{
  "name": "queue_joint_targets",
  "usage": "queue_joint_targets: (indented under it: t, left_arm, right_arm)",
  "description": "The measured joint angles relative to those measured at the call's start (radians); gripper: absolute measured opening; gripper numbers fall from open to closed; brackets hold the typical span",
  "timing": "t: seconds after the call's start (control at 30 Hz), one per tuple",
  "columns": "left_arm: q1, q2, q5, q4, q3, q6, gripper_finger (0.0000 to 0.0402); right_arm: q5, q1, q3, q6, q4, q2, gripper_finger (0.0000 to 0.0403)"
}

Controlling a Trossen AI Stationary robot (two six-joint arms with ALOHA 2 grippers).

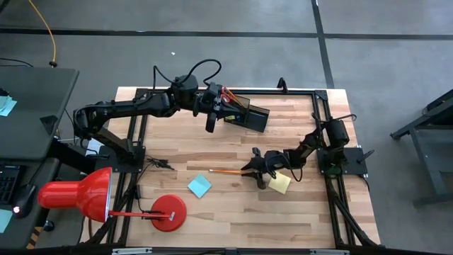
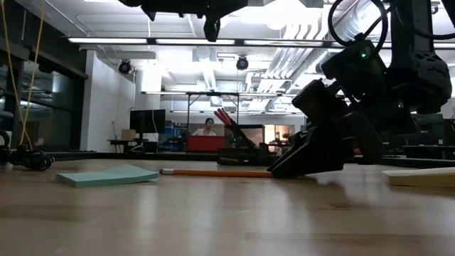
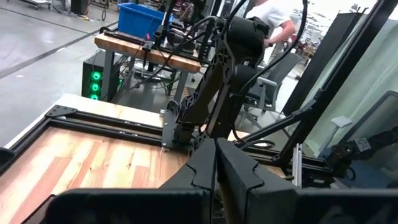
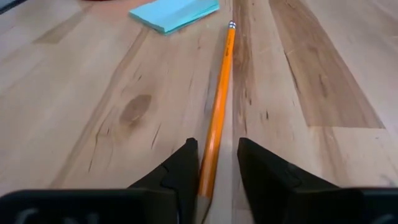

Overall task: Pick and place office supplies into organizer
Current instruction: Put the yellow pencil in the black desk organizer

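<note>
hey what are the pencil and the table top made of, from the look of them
Pencil: probably wood under glossy orange paint, with a metal band and eraser at its far end. Table top: wood planks, visible grain, a knot and seams, smooth light finish.

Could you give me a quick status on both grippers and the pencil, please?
Right gripper down at the table, fingers astride the orange pencil. Left gripper shut, raised by the organizer. Nothing in the way.

The right end effector (image 4: 214,163) is low on the worktop, near the middle, its fingers part way apart. The left end effector (image 3: 216,163) is up near the far edge, fingers pressed together.
</note>
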Motion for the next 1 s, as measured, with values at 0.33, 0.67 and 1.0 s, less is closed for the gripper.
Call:
queue_joint_targets:
  t: [0.33, 0.67, 1.0]
  left_arm:
    - [0.0, 0.0, -0.022, 0.001, 0.0, 0.0, 0.0006]
    - [0.0, 0.0, -0.023, 0.001, 0.0, -0.001, 0.0005]
    - [0.0, 0.0, -0.023, 0.001, 0.0, -0.007, 0.0005]
  right_arm:
    - [0.027, 0.011, 0.005, 0.088, 0.286, 0.166, 0.009]
    - [0.006, 0.013, 0.061, 0.108, 0.142, 0.154, 0.0101]
    - [0.01, 0.03, 0.062, 0.126, 0.136, 0.152, 0.0011]
